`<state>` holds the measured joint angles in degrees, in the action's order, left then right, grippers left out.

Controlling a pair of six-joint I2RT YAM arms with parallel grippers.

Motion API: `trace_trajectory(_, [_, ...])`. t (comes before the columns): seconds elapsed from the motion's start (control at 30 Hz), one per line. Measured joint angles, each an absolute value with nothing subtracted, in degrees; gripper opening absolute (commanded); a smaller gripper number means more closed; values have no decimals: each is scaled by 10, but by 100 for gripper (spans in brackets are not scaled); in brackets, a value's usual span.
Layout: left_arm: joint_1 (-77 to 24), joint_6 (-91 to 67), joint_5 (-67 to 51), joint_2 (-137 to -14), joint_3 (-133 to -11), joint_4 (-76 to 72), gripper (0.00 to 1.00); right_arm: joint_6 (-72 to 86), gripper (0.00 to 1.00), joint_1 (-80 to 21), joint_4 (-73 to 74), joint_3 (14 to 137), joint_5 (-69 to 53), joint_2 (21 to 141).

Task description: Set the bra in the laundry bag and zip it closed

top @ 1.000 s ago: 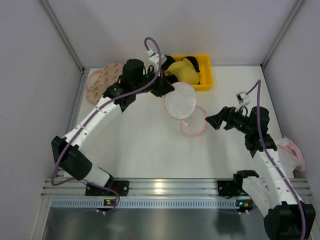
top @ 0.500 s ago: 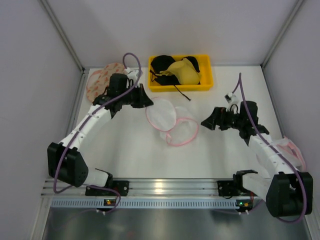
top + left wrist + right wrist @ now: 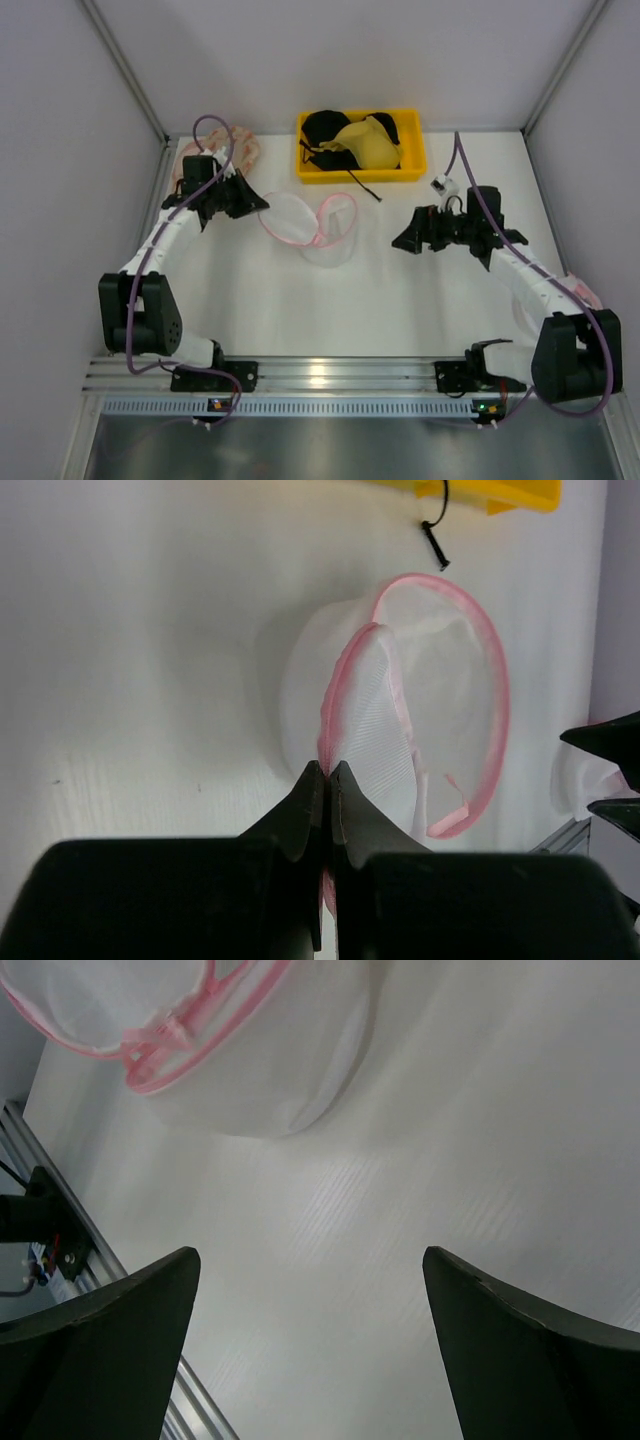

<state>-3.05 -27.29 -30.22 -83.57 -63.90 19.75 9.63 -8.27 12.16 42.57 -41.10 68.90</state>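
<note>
While the white table (image 3: 300, 300) is smooth and faintly ribbed, the things on it are mostly soft. Yellow plastic bin (image 3: 360, 176), rectangular, at the far edge. Laundry bag (image 3: 318, 226) lies on the table just in front of the bin, apart from it: round, see-through white mesh, pink rim, unzipped, lid flap raised. Bra (image 3: 372, 142) is inside the bin, mustard, padded, crumpled on top of black bras (image 3: 322, 128). A thin black strap (image 3: 365, 190) trails over the bin's front wall onto the table. A pink patterned bag (image 3: 243, 147) sits far left, partly under the left arm.

Left gripper (image 3: 327, 776) has its fingers pressed together on the bag's pink rim. Right gripper (image 3: 310, 1255) has its fingers spread wide, holding nothing, near the bag's right side.

Compared with half a second ago, the bag has been dragged left and the left arm has drawn back toward the left wall; a second ago that gripper was up by the bin. The right gripper has edged left slightly.

Counts: two arms, one bin, two mesh bags, one mustard bra; the number of black bras is unclear.
</note>
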Motion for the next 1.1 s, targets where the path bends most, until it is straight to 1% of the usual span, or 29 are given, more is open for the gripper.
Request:
trace_trajectory(0.2, [33,-251,-307,-846,-615,197,0,81,91,-85,139,455,-415,726])
trace_trajectory(0.3, [65,-234,-315,-846,-613,195,6,74,89,-85,147,484,-413,746])
trace_trajectory(0.37, [75,-215,-322,-846,-608,196,21,70,88,-85,149,511,-407,762])
trace_trajectory(0.4, [75,-206,-326,-845,-604,196,25,68,88,-85,151,527,-402,771])
trace_trajectory(0.43, [75,-196,-332,-842,-598,198,35,65,87,-85,151,543,-398,779])
trace_trajectory(0.57, [74,-159,-359,-822,-575,210,53,54,84,-85,157,610,-368,817])
trace_trajectory(0.6, [74,-149,-366,-815,-573,213,55,50,84,-85,159,626,-360,828])
trace_trajectory(0.67, [74,-128,-377,-806,-572,216,57,43,79,-85,164,670,-342,859])
trace_trajectory(0.73, [74,-109,-387,-799,-572,221,66,38,77,-85,169,722,-322,899])
trace_trajectory(0.77, [74,-100,-391,-796,-574,227,75,36,77,-85,172,746,-311,916])
trace_trajectory(0.8, [74,-90,-396,-794,-577,234,91,32,77,-85,176,776,-300,939])
trace_trajectory(0.83, [74,-81,-399,-791,-583,241,98,29,77,-85,176,799,-290,957])
trace_trajectory(1.1, [74,-14,-426,-769,-697,261,98,-9,79,-84,174,971,-248,1108])
